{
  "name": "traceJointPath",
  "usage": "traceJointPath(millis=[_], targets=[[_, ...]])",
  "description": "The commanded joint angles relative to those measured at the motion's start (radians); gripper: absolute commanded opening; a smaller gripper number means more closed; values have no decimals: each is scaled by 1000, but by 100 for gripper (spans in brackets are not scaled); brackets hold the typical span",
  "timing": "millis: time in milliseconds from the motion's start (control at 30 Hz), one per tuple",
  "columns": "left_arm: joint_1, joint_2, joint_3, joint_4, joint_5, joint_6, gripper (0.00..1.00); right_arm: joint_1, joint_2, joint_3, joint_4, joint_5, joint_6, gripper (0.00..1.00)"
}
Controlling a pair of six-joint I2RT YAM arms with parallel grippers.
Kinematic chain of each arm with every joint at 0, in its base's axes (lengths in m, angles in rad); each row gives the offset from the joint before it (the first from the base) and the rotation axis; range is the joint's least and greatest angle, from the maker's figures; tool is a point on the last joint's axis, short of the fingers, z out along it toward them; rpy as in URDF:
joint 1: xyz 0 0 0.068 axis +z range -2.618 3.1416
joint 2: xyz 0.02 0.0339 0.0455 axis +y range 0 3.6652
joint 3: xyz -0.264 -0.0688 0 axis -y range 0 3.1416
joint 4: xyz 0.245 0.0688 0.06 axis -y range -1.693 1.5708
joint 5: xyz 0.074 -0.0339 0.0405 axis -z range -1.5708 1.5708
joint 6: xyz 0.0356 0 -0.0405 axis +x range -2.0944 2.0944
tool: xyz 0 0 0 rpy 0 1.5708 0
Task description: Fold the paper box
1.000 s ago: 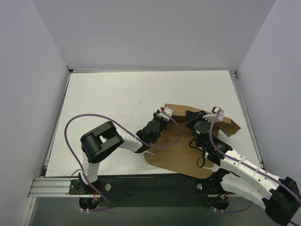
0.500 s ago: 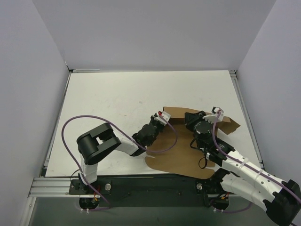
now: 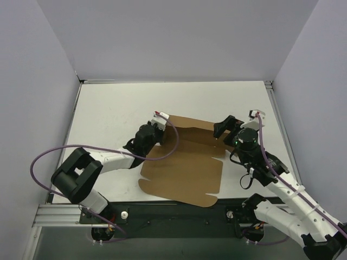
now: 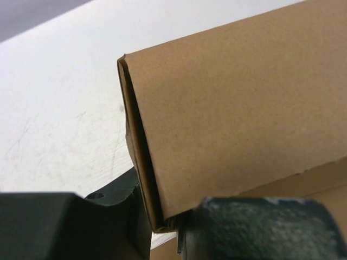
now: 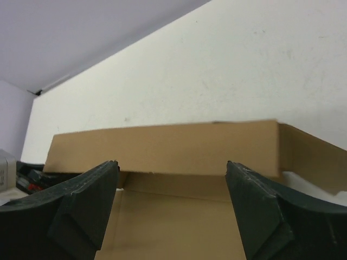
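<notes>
The paper box (image 3: 184, 168) has only its far flap (image 3: 190, 124) up, pinched by the left tool (image 4: 165, 223); the right tool (image 5: 171, 168) is spread; most folds remain.

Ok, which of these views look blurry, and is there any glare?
Left wrist: the box is sharp, the left pincer gripping it a dark blur. Right wrist: the open right pincer is fairly sharp, the box blurred. Top: even light, faint shadows, no glare.

On the table (image 3: 114, 108), the paper box (image 3: 184, 168) lies between left claw (image 3: 161, 123) and, seemingly apart, right claw (image 3: 222, 131).
</notes>
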Motion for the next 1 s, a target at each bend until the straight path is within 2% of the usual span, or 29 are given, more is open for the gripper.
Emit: traceJointPath(millis=[0,67,233,267,667,800,967], targets=[[86,-71,47,-263,168,-31,0,-82,3,183,-257,-81,-175,84],[137,-90,52,-303,231,-37,0,-141,23,200,-306,-121,-236,85],[212,-114,41,-309,326,-80,0,-401,23,122,-303,-443,-288,86],[226,-116,44,-309,337,-81,0,-417,15,104,-297,-466,-291,86],[275,-77,102,-393,386,-94,0,-419,-282,-146,-275,-563,-281,86],[278,-71,104,-393,397,-90,0,-419,-301,-160,-266,-594,-288,85],[284,-77,87,-369,412,-97,0,-416,-227,-172,-232,-603,-301,79]])
